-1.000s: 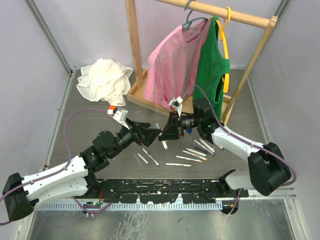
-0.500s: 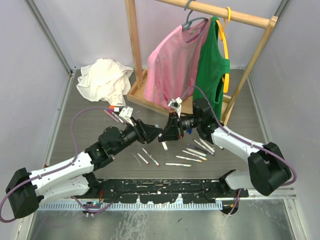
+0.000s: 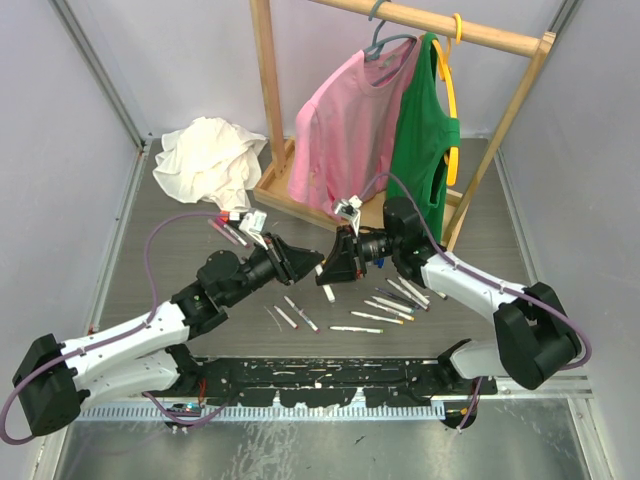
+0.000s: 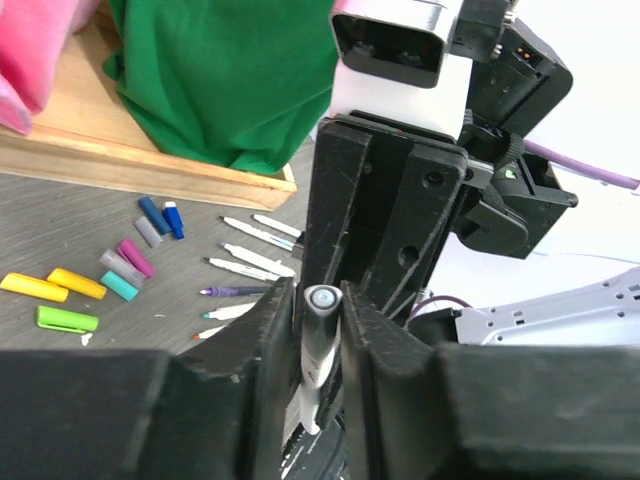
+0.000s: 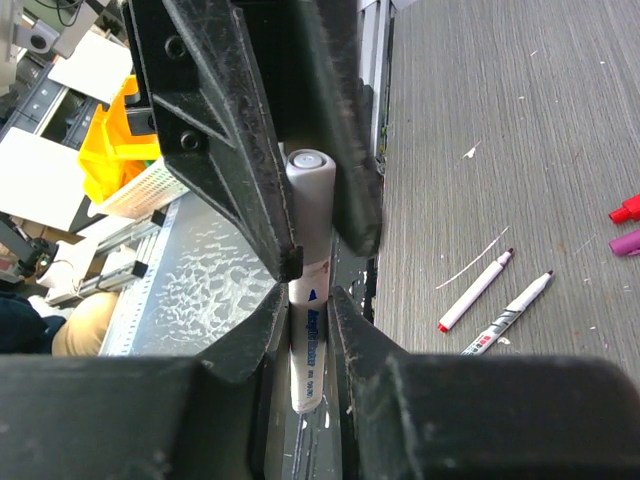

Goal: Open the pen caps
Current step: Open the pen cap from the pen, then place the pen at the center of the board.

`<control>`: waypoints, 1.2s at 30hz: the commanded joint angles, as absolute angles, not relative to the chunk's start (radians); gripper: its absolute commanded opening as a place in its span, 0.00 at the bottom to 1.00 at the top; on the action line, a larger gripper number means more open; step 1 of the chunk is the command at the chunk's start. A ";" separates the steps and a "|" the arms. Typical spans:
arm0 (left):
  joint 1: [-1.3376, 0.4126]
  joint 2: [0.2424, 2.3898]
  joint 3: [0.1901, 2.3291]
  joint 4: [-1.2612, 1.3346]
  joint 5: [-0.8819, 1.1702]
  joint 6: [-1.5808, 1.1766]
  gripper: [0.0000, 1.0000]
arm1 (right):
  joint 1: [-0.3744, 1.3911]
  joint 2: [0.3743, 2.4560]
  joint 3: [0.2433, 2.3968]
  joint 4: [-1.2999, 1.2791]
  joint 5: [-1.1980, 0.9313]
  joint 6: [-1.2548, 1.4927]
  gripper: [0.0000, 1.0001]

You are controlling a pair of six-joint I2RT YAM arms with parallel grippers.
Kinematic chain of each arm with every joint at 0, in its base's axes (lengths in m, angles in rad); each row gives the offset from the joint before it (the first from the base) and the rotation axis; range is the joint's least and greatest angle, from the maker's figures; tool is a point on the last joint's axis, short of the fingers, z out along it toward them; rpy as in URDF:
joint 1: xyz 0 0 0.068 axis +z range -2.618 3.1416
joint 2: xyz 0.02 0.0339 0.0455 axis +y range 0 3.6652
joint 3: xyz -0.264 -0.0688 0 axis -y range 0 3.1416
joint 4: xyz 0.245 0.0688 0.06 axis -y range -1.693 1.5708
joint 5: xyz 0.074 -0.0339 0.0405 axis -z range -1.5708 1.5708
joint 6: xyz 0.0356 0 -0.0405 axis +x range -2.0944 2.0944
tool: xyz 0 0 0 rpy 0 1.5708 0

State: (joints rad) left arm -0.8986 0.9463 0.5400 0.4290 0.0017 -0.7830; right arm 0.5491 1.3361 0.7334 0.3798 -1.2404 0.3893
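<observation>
My two grippers meet nose to nose above the table's middle. The right gripper is shut on the white barrel of a pen. The left gripper has both jaws pressed on that pen's grey cap, whose round end shows between them. Loose pen caps in yellow, green, teal, pink, grey and blue lie on the table. A red cap and a purple cap lie further off. Several pens lie below the right gripper, and more pens nearer the left arm.
A wooden clothes rack stands at the back with a pink shirt and a green shirt hanging low over its base. A crumpled white cloth lies at the back left. Grey walls close in both sides.
The left arm has barely moved beside the pen that the right gripper holds, and its jaws have closed onto the pen's cap end. The right arm has barely moved.
</observation>
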 commanded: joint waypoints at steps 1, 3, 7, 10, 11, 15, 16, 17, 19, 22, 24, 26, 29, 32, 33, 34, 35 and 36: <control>-0.888 0.946 0.582 0.495 0.030 -0.790 0.18 | 0.560 1.333 0.782 0.396 -1.255 0.364 0.01; -0.883 0.946 0.582 0.495 0.037 -0.788 0.04 | 0.560 1.335 0.782 0.393 -1.254 0.364 0.01; -0.863 0.945 0.577 0.510 0.053 -0.755 0.00 | 0.568 1.354 0.781 0.393 -1.256 0.363 0.01; -0.801 0.937 0.587 0.530 0.090 -0.729 0.00 | 0.581 1.372 0.780 0.394 -1.254 0.365 0.01; -0.756 0.933 0.594 0.538 0.107 -0.723 0.00 | 0.588 1.379 0.777 0.395 -1.250 0.365 0.01; -0.612 0.920 0.643 0.543 0.157 -0.703 0.00 | 0.624 1.407 0.759 0.418 -1.221 0.368 0.01; -0.578 0.915 0.654 0.540 0.162 -0.701 0.00 | 0.634 1.415 0.755 0.420 -1.212 0.367 0.01; -0.545 0.911 0.664 0.535 0.165 -0.703 0.00 | 0.644 1.419 0.750 0.422 -1.200 0.366 0.01; -0.485 0.899 0.676 0.529 0.170 -0.713 0.00 | 0.666 1.425 0.738 0.425 -1.169 0.367 0.01; -0.397 0.877 0.680 0.506 0.186 -0.740 0.00 | 0.688 1.427 0.730 0.425 -1.125 0.369 0.01; -0.348 0.854 0.669 0.478 0.199 -0.753 0.00 | 0.707 1.427 0.726 0.423 -1.093 0.373 0.01; -0.314 0.823 0.640 0.415 0.194 -0.750 0.00 | 0.733 1.424 0.727 0.397 -1.019 0.365 0.01; -0.305 0.760 0.588 0.220 0.124 -0.739 0.00 | 0.787 1.433 0.763 0.283 -0.864 0.340 0.01; -0.304 0.700 0.517 0.035 0.052 -0.741 0.00 | 0.865 1.474 0.809 0.212 -0.724 0.376 0.01; -0.305 0.681 0.488 -0.018 0.029 -0.746 0.00 | 0.896 1.492 0.822 0.204 -0.670 0.391 0.01; -0.304 0.663 0.465 -0.072 0.005 -0.757 0.00 | 0.932 1.509 0.846 0.167 -0.605 0.404 0.01; -0.304 0.648 0.441 -0.123 -0.016 -0.772 0.00 | 0.967 1.532 0.877 0.117 -0.533 0.406 0.01; -0.304 0.634 0.422 -0.165 -0.034 -0.785 0.00 | 0.999 1.558 0.916 0.070 -0.470 0.405 0.01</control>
State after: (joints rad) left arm -0.3092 0.6811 0.4877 0.0986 0.0715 -0.7517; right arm 0.8959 1.5013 0.7937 0.2100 -0.7574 0.3809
